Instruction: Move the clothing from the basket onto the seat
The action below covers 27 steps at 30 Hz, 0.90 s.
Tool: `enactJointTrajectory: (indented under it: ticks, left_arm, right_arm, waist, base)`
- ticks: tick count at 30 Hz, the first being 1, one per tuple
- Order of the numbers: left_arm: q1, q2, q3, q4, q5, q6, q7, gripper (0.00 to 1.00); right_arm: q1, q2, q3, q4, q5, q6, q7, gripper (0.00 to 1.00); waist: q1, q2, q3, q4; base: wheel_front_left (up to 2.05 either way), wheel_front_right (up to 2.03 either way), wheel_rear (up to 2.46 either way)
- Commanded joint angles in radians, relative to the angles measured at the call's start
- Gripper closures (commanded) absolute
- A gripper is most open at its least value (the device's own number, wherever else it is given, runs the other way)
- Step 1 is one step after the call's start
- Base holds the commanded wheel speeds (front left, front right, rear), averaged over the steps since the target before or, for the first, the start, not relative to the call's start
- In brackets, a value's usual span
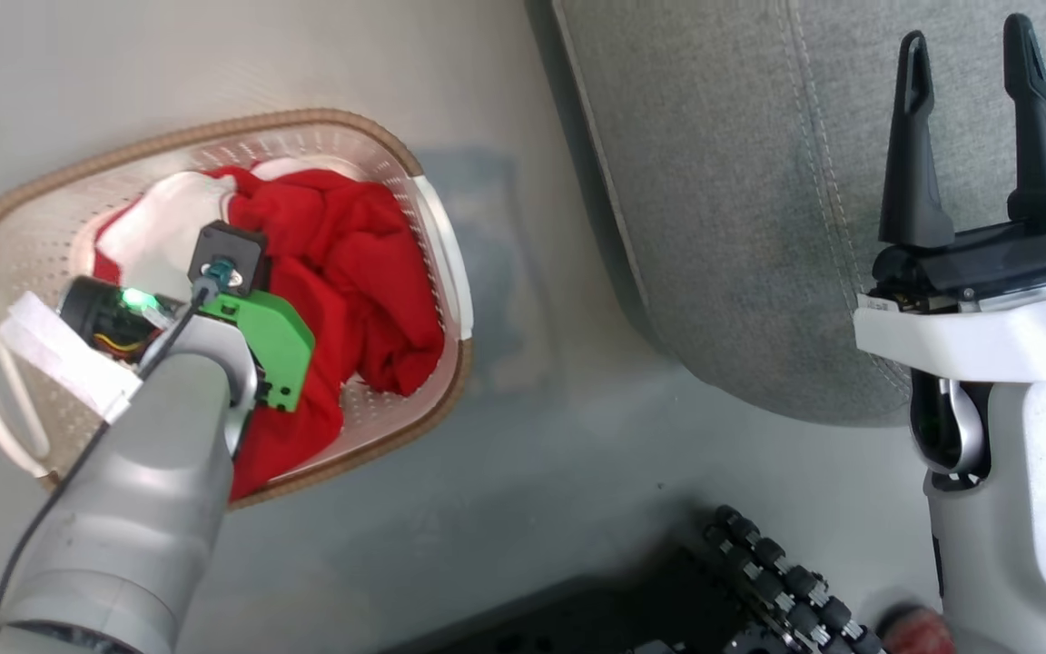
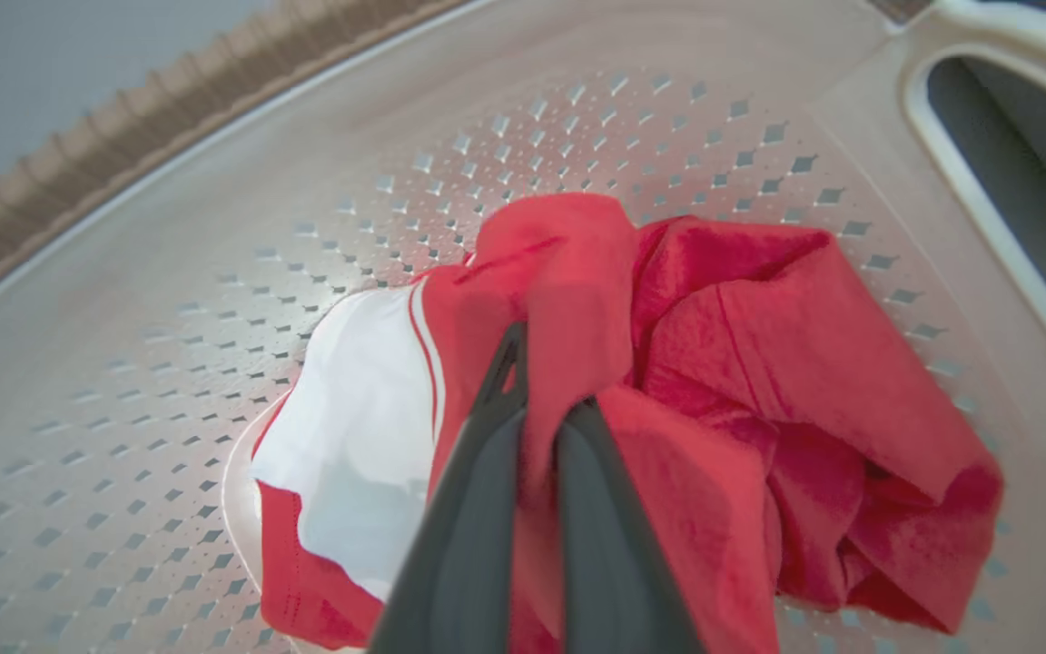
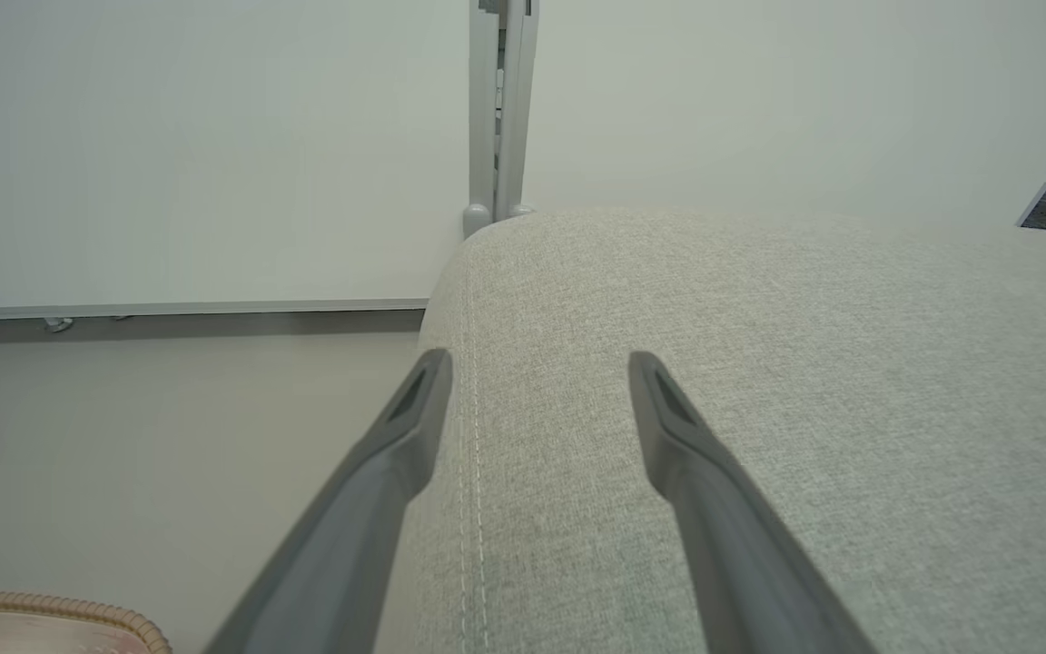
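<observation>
Your left claw (image 2: pixel 546 381) is down inside the basket (image 1: pixel 33 236) at the left, fingers pinched shut on a fold of the red clothing (image 1: pixel 350 263). The clothing is bunched in a heap in the basket, mostly red, with a white panel on the heap's left side. The basket's brown rim is partly hidden by your left arm and it stands on the floor (image 1: pixel 532 472). To its right is the grey seat (image 1: pixel 741 182), near the basket but not touching it. At the far right, your right claw (image 1: pixel 966 36) is over the seat by its stitched seam, fingers spread wide, holding nothing.
</observation>
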Motion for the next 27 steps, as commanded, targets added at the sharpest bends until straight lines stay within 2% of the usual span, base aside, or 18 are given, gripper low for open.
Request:
enactJointTrajectory:
  ticks: [1,7,14,27]
  left_arm:
    - [0.028,-0.008,0.003,-0.013,-0.012,0.006,-0.008,1.0]
    - [0.145,-0.009,0.042,-0.184,-0.024,0.033,-0.008,1.0]
    - [0.306,-0.038,0.09,-0.361,-0.027,0.058,-0.008,1.0]
    - [0.579,-0.053,0.19,-0.677,0.008,0.043,-0.007,1.0]
  right_arm:
    - [0.019,-0.001,-0.001,0.005,-0.011,0.0,-0.003,0.0]
    - [0.058,-0.002,0.001,0.023,-0.031,0.0,-0.003,0.0]
    - [0.136,-0.002,0.019,0.061,-0.039,0.0,-0.003,0.0]
    - [0.291,-0.002,0.058,0.127,-0.03,0.0,-0.003,0.0]
  waist:
    - [0.0,0.0,-0.102,0.07]
    - [0.0,0.0,-0.233,0.121]
    - [0.0,0.0,-0.419,0.182]
    - [0.0,0.0,-0.701,0.212]
  base:
    - [0.0,0.0,0.0]
    - [0.0,0.0,0.0]
    - [0.0,0.0,0.0]
    - [0.0,0.0,0.0]
